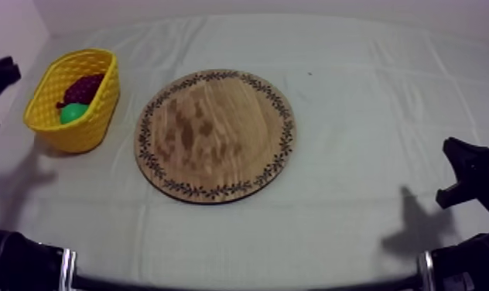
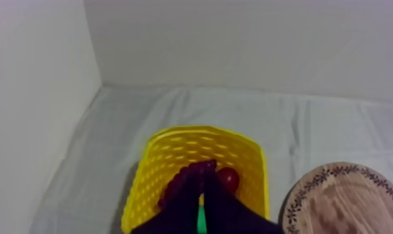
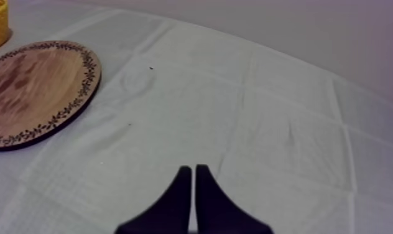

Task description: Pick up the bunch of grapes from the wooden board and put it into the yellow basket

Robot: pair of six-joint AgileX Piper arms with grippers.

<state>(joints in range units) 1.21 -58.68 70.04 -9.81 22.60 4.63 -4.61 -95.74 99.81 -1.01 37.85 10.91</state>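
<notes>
One big tabletop (image 1: 356,93) lies under a grey-white cloth. Near its middle sits the round wooden board (image 1: 215,135), with little leaves drawn all round its rim. Left of the board, close but not touching it, stands the yellow basket (image 1: 93,128). The left hand (image 2: 203,202) hangs near the basket and points more forward than down. Its two black fingers are pressed close together and hold nothing. The right hand (image 3: 193,180) is over plain cloth, well away from the board, and its fingers are squeezed into a narrow point. The bunch of grapes (image 1: 83,87) lies inside the basket, dark purple, at the far end. A green toy (image 1: 72,113) lies in the basket too, nearer the front. A small red fruit (image 2: 229,179) sits just beside the grapes.
</notes>
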